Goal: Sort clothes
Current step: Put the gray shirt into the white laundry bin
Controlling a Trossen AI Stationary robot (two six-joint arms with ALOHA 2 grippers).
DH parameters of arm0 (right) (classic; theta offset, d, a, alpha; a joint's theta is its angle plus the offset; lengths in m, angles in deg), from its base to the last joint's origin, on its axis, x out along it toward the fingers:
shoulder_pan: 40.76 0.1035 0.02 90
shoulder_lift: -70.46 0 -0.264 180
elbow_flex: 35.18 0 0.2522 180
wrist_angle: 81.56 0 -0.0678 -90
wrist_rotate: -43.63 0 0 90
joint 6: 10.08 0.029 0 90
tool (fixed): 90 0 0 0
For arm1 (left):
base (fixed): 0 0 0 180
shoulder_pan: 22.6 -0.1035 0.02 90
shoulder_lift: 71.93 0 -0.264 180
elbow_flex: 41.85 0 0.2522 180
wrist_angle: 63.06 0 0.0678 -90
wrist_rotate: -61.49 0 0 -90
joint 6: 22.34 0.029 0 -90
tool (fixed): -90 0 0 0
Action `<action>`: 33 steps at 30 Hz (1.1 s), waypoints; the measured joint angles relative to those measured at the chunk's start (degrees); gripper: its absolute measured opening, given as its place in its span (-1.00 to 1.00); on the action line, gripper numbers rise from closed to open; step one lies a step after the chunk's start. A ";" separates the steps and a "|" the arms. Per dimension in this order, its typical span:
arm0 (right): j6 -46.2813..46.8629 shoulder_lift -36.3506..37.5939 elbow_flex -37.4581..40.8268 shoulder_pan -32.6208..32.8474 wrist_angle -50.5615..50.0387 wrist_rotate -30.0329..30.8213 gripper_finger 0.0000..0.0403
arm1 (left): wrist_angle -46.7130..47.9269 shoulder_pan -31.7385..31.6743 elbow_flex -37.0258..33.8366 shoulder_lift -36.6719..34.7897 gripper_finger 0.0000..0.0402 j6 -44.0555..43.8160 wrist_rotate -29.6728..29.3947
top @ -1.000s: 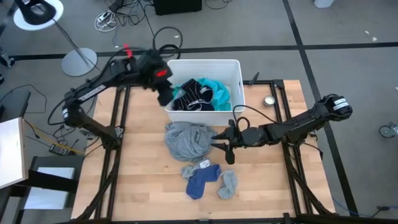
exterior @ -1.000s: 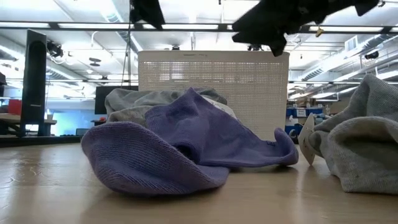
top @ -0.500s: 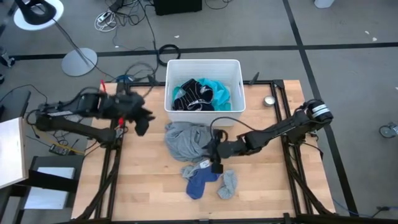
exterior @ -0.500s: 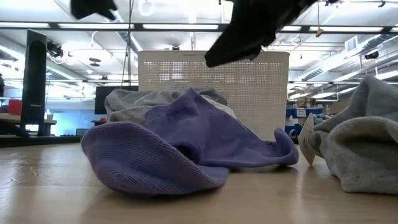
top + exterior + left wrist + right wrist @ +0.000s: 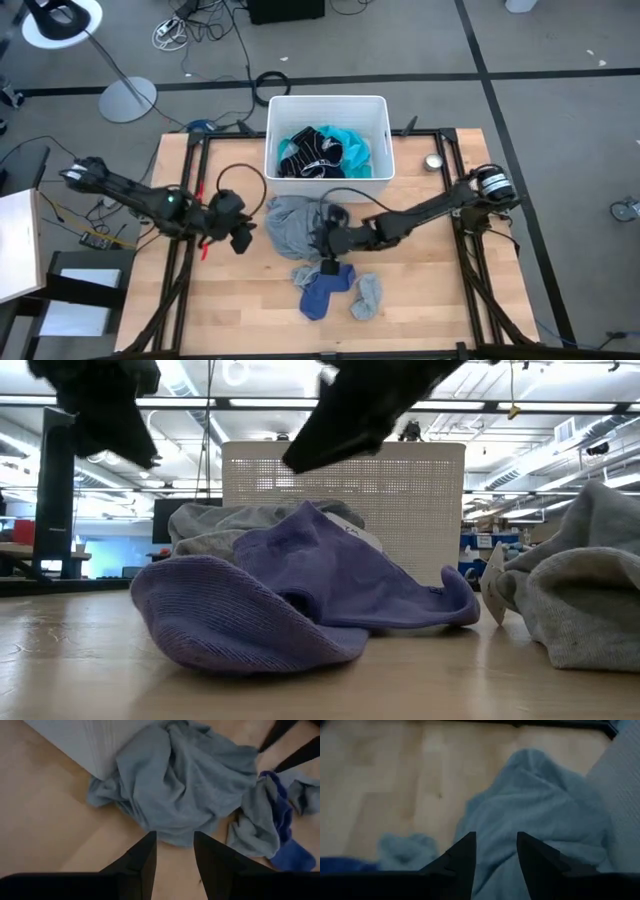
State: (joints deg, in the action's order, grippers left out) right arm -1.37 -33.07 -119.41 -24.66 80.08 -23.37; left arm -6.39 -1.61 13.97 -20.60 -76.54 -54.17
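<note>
A crumpled grey shirt (image 5: 297,225) lies on the wooden table just in front of the white bin (image 5: 375,180). A turquoise piece (image 5: 352,148) and a black-navy piece with white lettering (image 5: 308,157) lie in the bin. A blue sock (image 5: 322,292) and a grey sock (image 5: 367,296) lie nearer the front edge. My left gripper (image 5: 240,233) is open, beside the shirt's left edge (image 5: 175,845). My right gripper (image 5: 322,241) is open, over the shirt's near right part (image 5: 495,850). In the low view both grippers, the left (image 5: 100,405) and the right (image 5: 370,405), hang above the clothes.
A small round metal object (image 5: 433,162) sits on the table to the right of the bin. The bin's wall (image 5: 625,780) stands close behind the shirt. Bare wood (image 5: 220,300) lies at the near left of the table.
My left gripper has come from beside the bin's far left corner toward the near edge and down, then right toward the grey shirt. My right gripper has gone toward the table's left, from right of the shirt to over its near right part. The clothes have stayed put.
</note>
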 joint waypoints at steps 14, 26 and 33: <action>4.43 -16.63 -5.61 -7.18 1.45 -4.82 -0.33 | -18.32 7.91 -14.85 0.02 -0.32 -10.93 -4.38; 2.42 -5.39 -5.52 -5.79 -5.24 -3.04 -0.96 | -24.14 9.20 -19.20 1.92 -0.32 -13.97 -9.05; -2.91 9.85 -5.52 -5.13 -2.75 -0.28 -0.97 | -28.62 9.18 -22.11 6.00 -0.32 -15.48 -9.95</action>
State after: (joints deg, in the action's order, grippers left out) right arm -4.28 -23.21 -124.93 -29.79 77.33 -23.65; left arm -35.01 7.57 -8.14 -14.60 -92.01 -64.12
